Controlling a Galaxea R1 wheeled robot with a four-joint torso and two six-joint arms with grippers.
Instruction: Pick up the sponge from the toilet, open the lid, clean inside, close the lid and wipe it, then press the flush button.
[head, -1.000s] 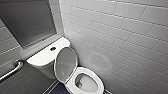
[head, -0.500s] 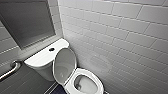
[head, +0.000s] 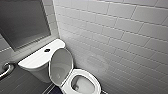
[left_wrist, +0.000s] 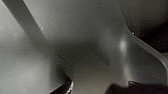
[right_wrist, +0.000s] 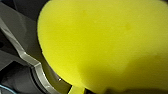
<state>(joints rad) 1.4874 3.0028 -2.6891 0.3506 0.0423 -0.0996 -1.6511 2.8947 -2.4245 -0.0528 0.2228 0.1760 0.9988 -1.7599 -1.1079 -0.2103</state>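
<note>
While the white oval lid (head: 61, 65) stands raised on the glossy white ceramic toilet (head: 37, 60), right pincer grips the bright yellow soft sponge (right_wrist: 107, 42); left pincer: indeterminable.

Toilet (head: 72, 77) beside the tiled wall (head: 120, 37) at right, lid (head: 61, 65) raised upright between bowl (head: 85, 87) and tank (head: 35, 61), flush button (head: 47, 50) on the tank top (about midway), grab rail (head: 6, 68) far left.

The lid (head: 61, 63) of the toilet (head: 37, 59) stands raised.
</note>
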